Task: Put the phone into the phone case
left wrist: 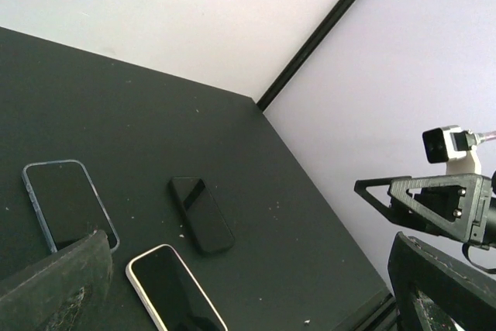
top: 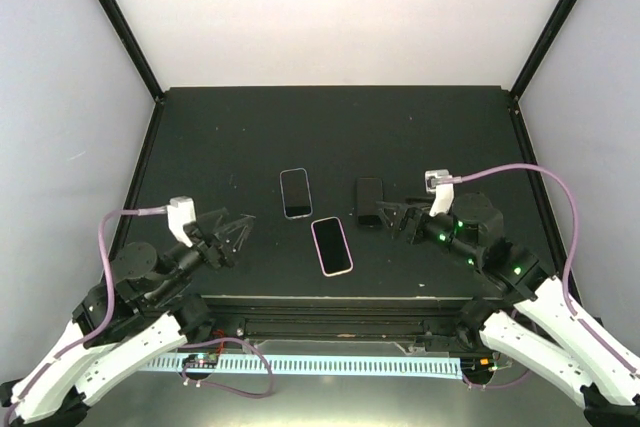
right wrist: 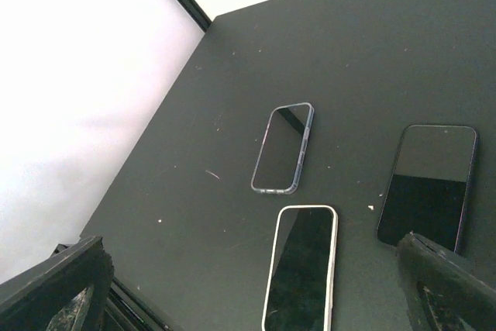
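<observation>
So here's the layout: three phone-shaped things lie flat on the black desk [top: 220,137], roughly mid-desk. The black phone [top: 370,199] has no coloured edge and is the rightmost one, long side running away from the arms. To its left is a blue-rimmed case [top: 295,193], also lying lengthwise. Nearer the arms, between those two, sits a white-rimmed case [top: 331,246], turned a little off square. None of the three touch each other. Honestly I can't tell whether the two rimmed ones are empty shells or already have a handset in them, since both just show a glossy dark face.

The right end effector [top: 388,219] is released, fingers spread wide with nothing between them. It sits well above the desk, to the right of the black phone, tips pointing left. From above, one fingertip overlaps the phone's near corner, but it's not actually touching. In the right wrist view the phone sits just past the right finger.

The left end effector [top: 238,235] is released too, wide open and empty, over the near-left part of the desk. It's angled toward the middle, near the blue-rimmed case but clear of it, and well apart from the black phone.
</observation>
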Robot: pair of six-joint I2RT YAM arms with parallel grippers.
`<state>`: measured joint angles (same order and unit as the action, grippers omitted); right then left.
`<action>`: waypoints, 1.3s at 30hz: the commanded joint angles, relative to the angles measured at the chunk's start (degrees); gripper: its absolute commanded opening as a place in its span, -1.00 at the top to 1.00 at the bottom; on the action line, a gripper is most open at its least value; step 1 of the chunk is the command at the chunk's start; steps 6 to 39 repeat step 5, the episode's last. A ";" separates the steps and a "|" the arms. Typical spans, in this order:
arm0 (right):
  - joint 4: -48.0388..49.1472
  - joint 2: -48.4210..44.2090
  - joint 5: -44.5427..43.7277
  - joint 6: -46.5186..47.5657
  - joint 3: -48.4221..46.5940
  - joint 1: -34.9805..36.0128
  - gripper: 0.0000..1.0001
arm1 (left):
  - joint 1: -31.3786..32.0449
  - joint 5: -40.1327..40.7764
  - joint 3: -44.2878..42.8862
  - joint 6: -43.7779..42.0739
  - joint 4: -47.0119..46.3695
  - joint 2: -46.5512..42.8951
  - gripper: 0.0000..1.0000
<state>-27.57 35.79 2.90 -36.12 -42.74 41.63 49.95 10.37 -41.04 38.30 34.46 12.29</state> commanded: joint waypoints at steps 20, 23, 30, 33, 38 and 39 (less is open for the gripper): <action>0.91 -0.19 -0.22 -1.64 1.41 -0.23 -1.00 | -0.21 -1.91 0.37 0.27 -1.33 0.91 -0.98; 0.91 -0.19 -0.22 -1.64 1.41 -0.23 -1.00 | -0.21 -1.91 0.37 0.27 -1.33 0.91 -0.98; 0.91 -0.19 -0.22 -1.64 1.41 -0.23 -1.00 | -0.21 -1.91 0.37 0.27 -1.33 0.91 -0.98; 0.91 -0.19 -0.22 -1.64 1.41 -0.23 -1.00 | -0.21 -1.91 0.37 0.27 -1.33 0.91 -0.98; 0.91 -0.19 -0.22 -1.64 1.41 -0.23 -1.00 | -0.21 -1.91 0.37 0.27 -1.33 0.91 -0.98; 0.91 -0.19 -0.22 -1.64 1.41 -0.23 -1.00 | -0.21 -1.91 0.37 0.27 -1.33 0.91 -0.98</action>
